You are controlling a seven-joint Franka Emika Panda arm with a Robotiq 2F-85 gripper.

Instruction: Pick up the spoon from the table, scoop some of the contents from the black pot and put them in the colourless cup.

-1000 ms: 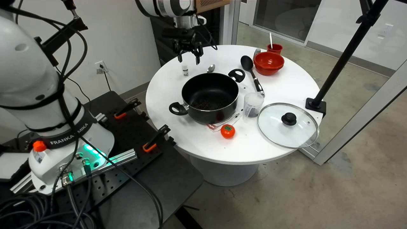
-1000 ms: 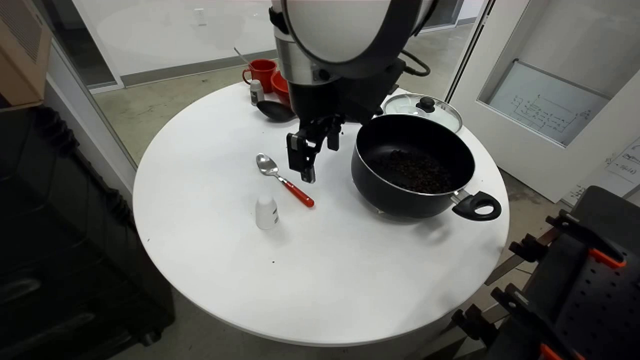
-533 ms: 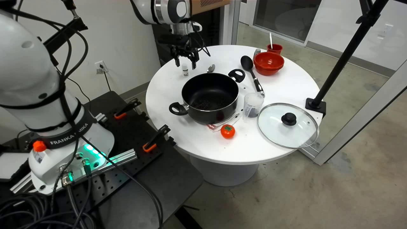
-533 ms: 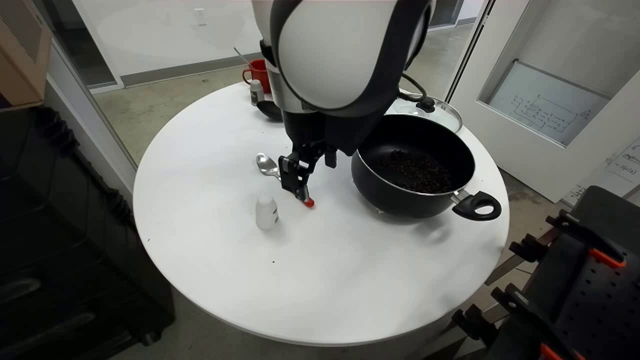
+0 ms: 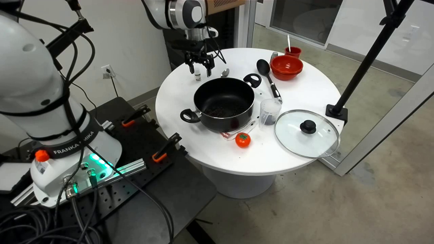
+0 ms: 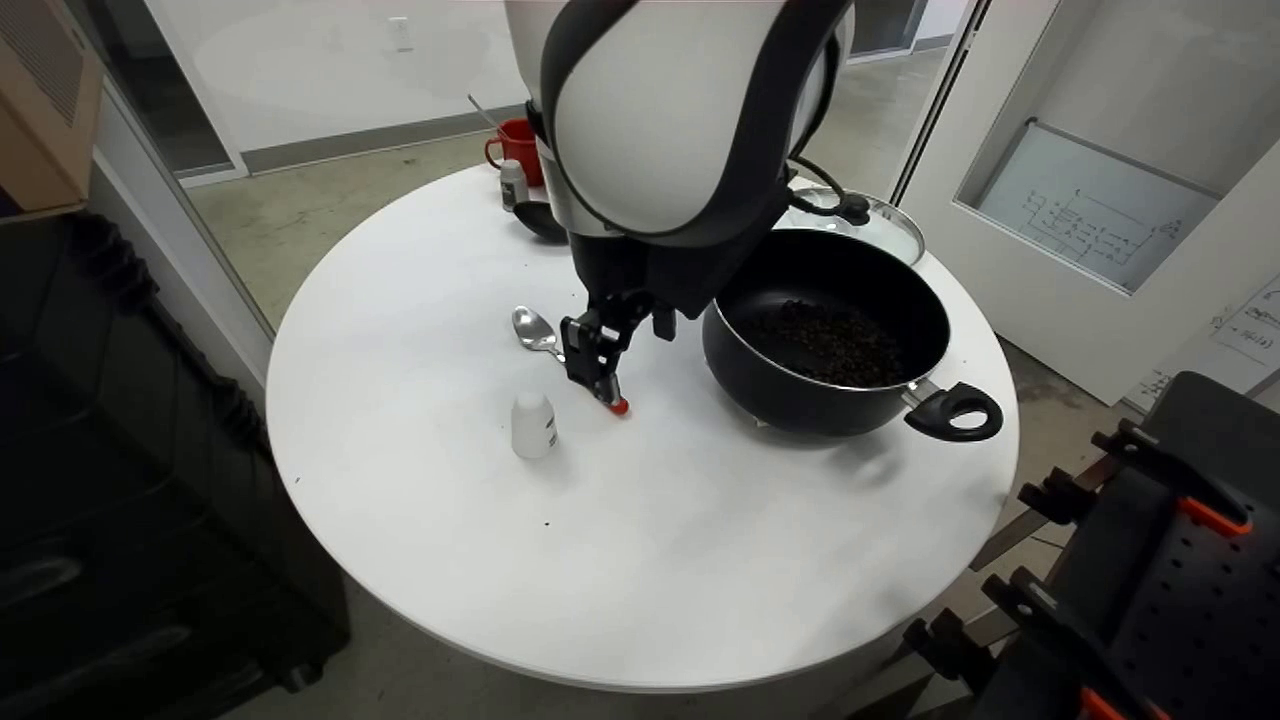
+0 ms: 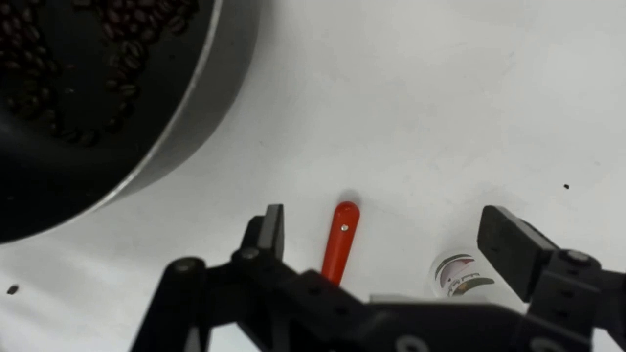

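Observation:
A metal spoon with a red handle lies on the white table; its bowl shows in both exterior views (image 5: pixel 224 73) (image 6: pixel 533 328). In the wrist view its red handle (image 7: pixel 340 242) shows between the fingers, nearer the left one. My gripper (image 7: pixel 381 215) is open and empty above the handle. It also shows in both exterior views (image 5: pixel 200 72) (image 6: pixel 635 362), where it hides part of the handle in one. The black pot (image 6: pixel 790 405) stands beside it with dark beans inside. The colourless cup (image 5: pixel 270 110) stands beyond the pot. A black ladle (image 5: pixel 263 67) lies near the red bowls.
A small white bottle (image 6: pixel 533 425) stands close to the gripper, partly behind the right finger in the wrist view (image 7: pixel 462 276). Red bowls (image 5: pixel 287 66), a red mug (image 6: pixel 525 150), a grey shaker (image 6: pixel 513 185), a tomato (image 5: pixel 242 139) and a glass lid (image 5: pixel 288 139) also stand on the table.
The gripper has come down over the red handle, with a slight shift back in the last half second. It stays open. The objects have not moved.

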